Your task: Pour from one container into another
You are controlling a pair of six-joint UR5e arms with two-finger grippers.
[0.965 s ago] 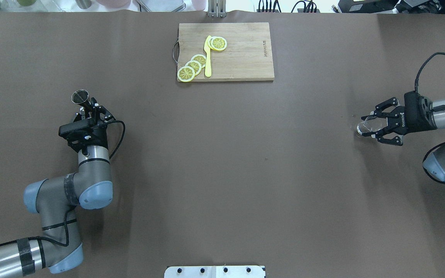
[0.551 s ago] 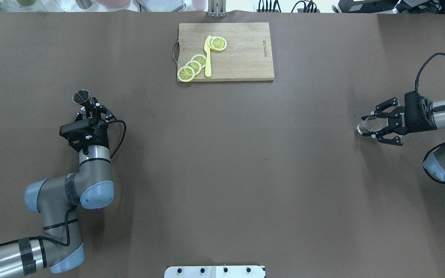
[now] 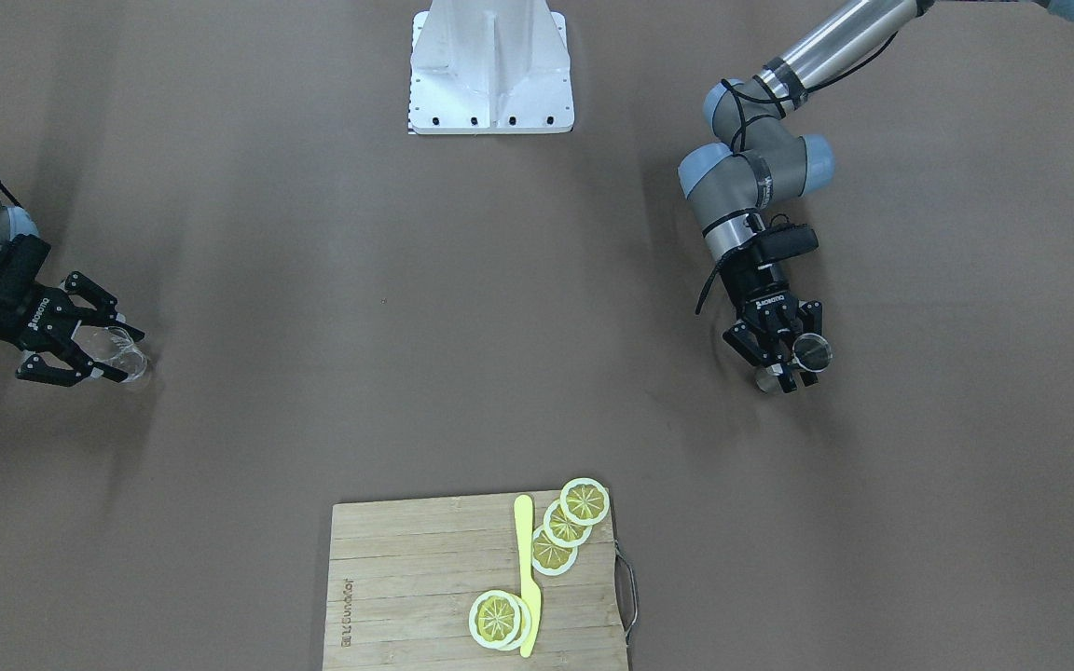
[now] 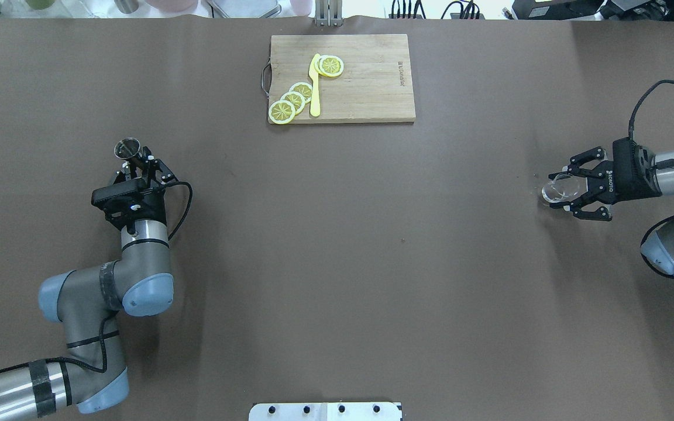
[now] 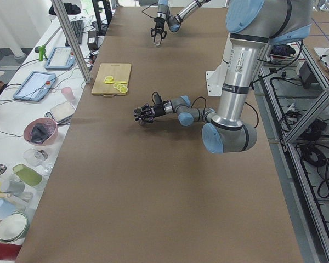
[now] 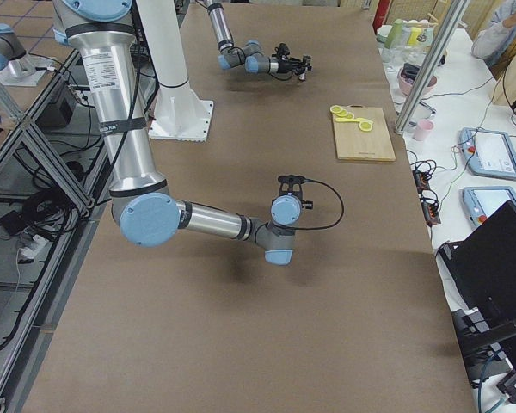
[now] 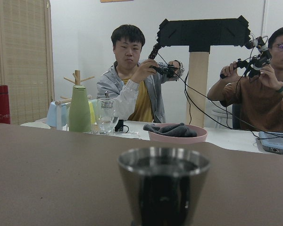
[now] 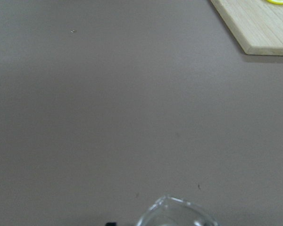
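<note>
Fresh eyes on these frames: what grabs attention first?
The arms sit far apart: the left gripper holds a steel jigger, the right gripper a clear glass. Centred at the far edge, a wooden cutting board carries lemon slices and a yellow knife.

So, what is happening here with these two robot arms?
The two arms are loosening their grips. The left gripper holds the steel jigger upright on the table's left side. The right gripper is opening around the clear glass on the right side. The two containers are far apart, so no pouring is under way. The cutting board with lemon slices and a yellow knife lies at the far edge, with neither gripper near it.
</note>
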